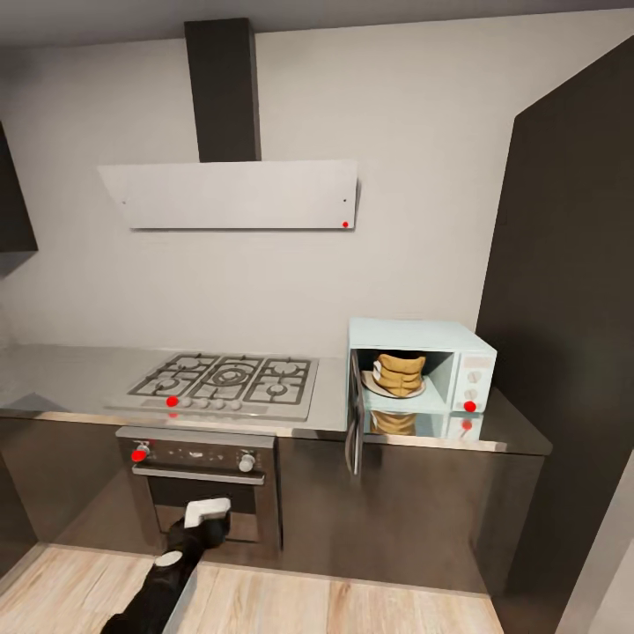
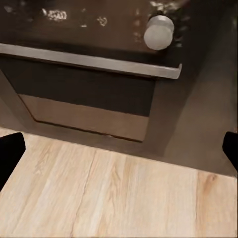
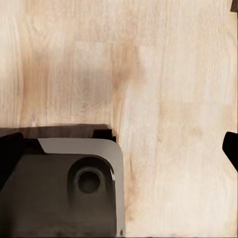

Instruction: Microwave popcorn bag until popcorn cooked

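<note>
Oven (image 1: pixel 201 482) sits at the lower left of the head frame, with the left claw (image 2: pixel 119 148) low before its door, fingers wide apart over the wooden floor (image 2: pixel 114 198). Above it, the gas hob (image 1: pixel 224 383) lies on the bench (image 1: pixel 62 374). Right of centre, the microwave (image 1: pixel 471 357) stands door open, the popcorn bag (image 1: pixel 399 373) upright inside on a plate. The right claw (image 3: pixel 119 148), fingers spread, faces floorboards.

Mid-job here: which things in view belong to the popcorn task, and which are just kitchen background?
Task things:
- tan-brown paper popcorn bag, inside the microwave
- pale mint-blue microwave, door open
- grey steel countertop

Background:
- steel gas hob
- steel oven with knobs
- white range hood
- wooden floor
</note>
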Robot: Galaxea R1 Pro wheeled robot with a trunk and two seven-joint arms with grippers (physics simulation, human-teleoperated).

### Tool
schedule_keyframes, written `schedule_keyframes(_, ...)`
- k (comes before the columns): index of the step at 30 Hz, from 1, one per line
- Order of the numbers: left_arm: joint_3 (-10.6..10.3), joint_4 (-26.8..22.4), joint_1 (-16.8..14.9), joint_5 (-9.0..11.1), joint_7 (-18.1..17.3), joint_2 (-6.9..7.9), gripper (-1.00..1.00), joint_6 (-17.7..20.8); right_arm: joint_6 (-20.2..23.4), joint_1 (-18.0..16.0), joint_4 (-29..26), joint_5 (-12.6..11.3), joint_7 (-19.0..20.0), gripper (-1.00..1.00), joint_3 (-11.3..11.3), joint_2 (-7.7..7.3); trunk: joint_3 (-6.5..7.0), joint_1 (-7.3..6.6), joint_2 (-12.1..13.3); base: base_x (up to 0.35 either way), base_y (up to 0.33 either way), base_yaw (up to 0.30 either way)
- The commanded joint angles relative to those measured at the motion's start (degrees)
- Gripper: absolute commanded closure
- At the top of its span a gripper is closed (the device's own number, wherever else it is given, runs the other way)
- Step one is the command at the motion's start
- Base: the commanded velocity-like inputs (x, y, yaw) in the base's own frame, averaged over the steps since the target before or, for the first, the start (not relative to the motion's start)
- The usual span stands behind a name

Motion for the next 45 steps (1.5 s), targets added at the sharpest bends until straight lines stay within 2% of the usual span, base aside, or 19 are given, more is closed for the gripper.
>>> schedule_keyframes(1,0.1,0.1,-2.9,0.0,0.0,-0.75,-1.0,1.2,-0.2,0.5,0.2,0.0,0.1,-1.0,-0.3,0.39,-0.11,0.01,-0.1,0.0,0.0,0.0)
schedule_keyframes(2,0.0,0.1,-5.5,0.0,0.0,-1.75,-1.0,1.6,-0.2,0.9,0.2,0.0,0.1,-1.0,-0.3,0.77,-0.11,0.01,-0.1,0.0,0.0,0.0)
schedule_keyframes(4,0.0,0.1,-9.2,0.0,0.0,-2.72,-1.0,1.8,0.2,1.4,0.2,0.0,0.1,-1.0,-0.3,1.44,-0.11,0.01,-0.1,0.0,0.0,0.0)
schedule_keyframes(8,0.0,0.1,-14.3,-0.1,0.0,-3.04,-1.0,1.2,4.0,1.9,0.2,0.0,-0.1,-1.0,-0.4,2.27,-0.11,0.01,-0.1,0.003,-0.002,0.0)
schedule_keyframes(19,-0.1,2.1,-14.9,-0.1,-0.1,-2.89,-1.0,1.2,4.7,1.9,0.2,0.0,0.0,-1.0,-0.3,2.34,-0.11,0.01,-0.1,0.263,-0.133,0.0)
schedule_keyframes(23,-0.1,2.0,-14.9,-0.1,-1.3,-2.57,-1.0,1.8,4.6,2.0,0.2,0.0,0.0,-1.0,-0.3,2.34,-0.11,0.01,-0.1,0.318,-0.146,-0.034)
schedule_keyframes(25,-0.1,0.7,-14.9,-0.1,-5.7,-1.69,-1.0,1.9,4.6,2.0,0.2,-0.1,0.0,-1.0,-0.3,2.34,-0.11,0.01,-0.1,0.318,-0.139,-0.087)
schedule_keyframes(27,-0.1,-0.4,-14.9,-0.2,-15.1,-1.21,-1.0,2.0,4.6,2.0,0.2,0.0,0.0,-1.0,-0.3,2.34,-0.11,0.01,-0.1,0.318,-0.129,-0.094)
schedule_keyframes(29,-0.1,-0.9,-14.9,-0.2,-21.9,-0.92,-1.0,2.0,4.5,2.0,0.2,-0.1,0.0,-1.0,-0.3,2.34,-0.11,0.01,-0.1,0.318,-0.126,-0.101)
schedule_keyframes(36,-0.2,-2.2,-14.9,-0.2,-37.1,-0.86,-1.0,2.1,4.5,2.0,0.2,-0.1,0.0,-1.0,-0.3,2.34,-0.11,0.01,-0.1,0.318,-0.064,-0.191)
schedule_keyframes(38,-0.2,-2.4,-14.9,-0.2,-39.6,-0.86,-1.0,2.1,4.6,2.0,0.2,-0.1,0.0,-1.0,-0.3,2.34,-0.11,0.01,-0.1,0.315,-0.004,-0.269)
schedule_keyframes(42,-1.0,-2.5,-14.9,-0.4,-41.1,-0.8,-1.0,2.1,4.6,2.0,0.2,-0.1,0.0,-1.0,-0.3,2.34,-0.11,0.01,-0.1,0.245,-0.001,-0.275)
schedule_keyframes(44,-3.8,-2.5,-14.9,-0.4,-42.1,-0.76,-1.0,2.1,4.5,2.0,0.2,0.0,0.0,-1.0,-0.3,2.34,-0.11,0.01,-0.1,0.04,0.0,-0.277)
schedule_keyframes(45,-8.7,-2.5,-14.9,-0.4,-42.3,-0.92,-1.0,2.2,4.5,2.0,0.2,0.0,0.0,-1.0,-0.3,2.34,-0.11,0.01,-0.1,0.006,0.0,-0.277)
